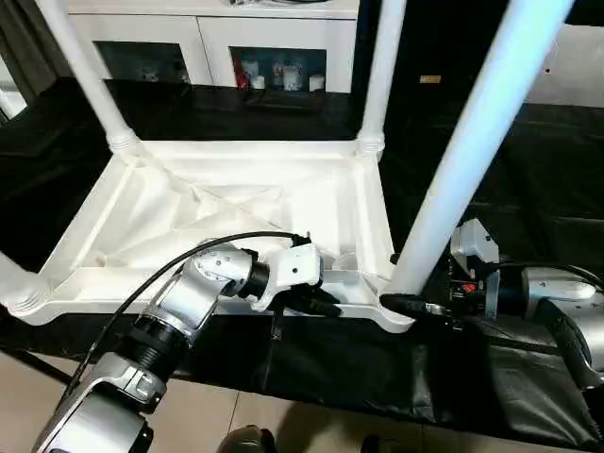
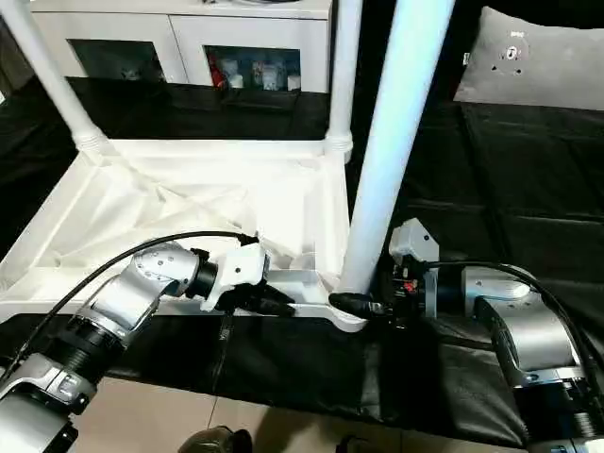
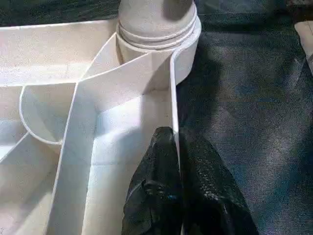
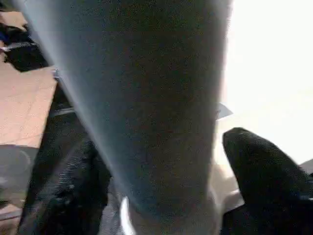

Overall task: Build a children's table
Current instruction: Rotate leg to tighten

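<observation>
step: seat near-right leg | table upside down on black worktable | left gripper pinching near rim — hold steady | right gripper straddles leg base, grip unclear — press straight down

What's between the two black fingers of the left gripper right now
The thin near rim wall of the upturned children's table top stands between the left gripper fingers, which pinch it, as seen in the left wrist view.
</observation>
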You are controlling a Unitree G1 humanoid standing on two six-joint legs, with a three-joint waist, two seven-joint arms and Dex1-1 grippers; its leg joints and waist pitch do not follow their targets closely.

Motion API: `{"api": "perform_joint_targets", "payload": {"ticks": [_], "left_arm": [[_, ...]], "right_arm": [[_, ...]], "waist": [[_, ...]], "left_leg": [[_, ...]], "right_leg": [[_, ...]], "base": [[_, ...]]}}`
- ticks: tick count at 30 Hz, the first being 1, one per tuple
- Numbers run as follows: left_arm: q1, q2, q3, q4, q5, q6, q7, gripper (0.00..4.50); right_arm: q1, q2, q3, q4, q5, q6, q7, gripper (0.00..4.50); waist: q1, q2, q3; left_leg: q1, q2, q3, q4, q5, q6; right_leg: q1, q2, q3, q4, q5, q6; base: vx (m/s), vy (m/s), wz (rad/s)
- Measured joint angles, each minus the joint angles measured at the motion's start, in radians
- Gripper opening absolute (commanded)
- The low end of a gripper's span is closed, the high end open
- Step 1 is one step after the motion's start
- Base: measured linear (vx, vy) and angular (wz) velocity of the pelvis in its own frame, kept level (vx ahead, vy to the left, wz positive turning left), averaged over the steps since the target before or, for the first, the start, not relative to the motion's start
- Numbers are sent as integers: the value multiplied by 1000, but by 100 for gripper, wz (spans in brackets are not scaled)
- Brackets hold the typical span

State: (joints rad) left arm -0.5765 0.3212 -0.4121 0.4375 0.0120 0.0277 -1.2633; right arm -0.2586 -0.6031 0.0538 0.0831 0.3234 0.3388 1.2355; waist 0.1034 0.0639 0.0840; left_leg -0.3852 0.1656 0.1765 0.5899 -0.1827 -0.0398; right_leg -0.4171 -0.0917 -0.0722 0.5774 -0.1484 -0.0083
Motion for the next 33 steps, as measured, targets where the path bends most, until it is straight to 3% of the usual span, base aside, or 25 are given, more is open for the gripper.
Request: {"api": "perform_joint_targets", "payload": {"ticks": [13, 21, 24, 28, 33], "left_arm": [[1, 1, -6, 0, -8, -7, -15, 0], [17, -21, 24, -5, -20, 48, 24, 0], [19, -47, 54, -8, -8, 119, 129, 0], [21, -130, 88, -11, 7, 214, 278, 0], [4, -238, 111, 1, 63, 289, 467, 0]], "right_arm": [[19, -18, 12, -1, 23, 23, 17, 231], [39, 26, -5, -32, 21, 47, -63, 211], [22, 108, -20, -30, -21, 75, -226, 210], [-14, 207, -61, -14, -75, 116, -446, 206], [-67, 332, -92, -2, -162, 167, -711, 205]], "waist": [[9, 0, 0], [5, 1, -1], [-11, 1, -1], [-46, -1, 0], [-60, 1, -1]], "left_leg": [[0, 1, 0, 0, 0, 0], [2, 1, 0, 1, 0, 0], [2, 1, 0, 1, 1, -1], [3, -1, 0, 2, 1, -1], [3, -1, 0, 1, 1, -1]], "right_leg": [[0, 0, -1, 1, 0, 0], [1, 0, -1, 2, 0, 0], [1, 0, 0, 1, -1, 2], [1, 0, 1, -2, -2, 3], [1, 0, 1, -1, -2, 3]], "base": [[0, 0, 0], [0, 0, 0], [0, 0, 0], [0, 0, 0], [0, 0, 0]]}}
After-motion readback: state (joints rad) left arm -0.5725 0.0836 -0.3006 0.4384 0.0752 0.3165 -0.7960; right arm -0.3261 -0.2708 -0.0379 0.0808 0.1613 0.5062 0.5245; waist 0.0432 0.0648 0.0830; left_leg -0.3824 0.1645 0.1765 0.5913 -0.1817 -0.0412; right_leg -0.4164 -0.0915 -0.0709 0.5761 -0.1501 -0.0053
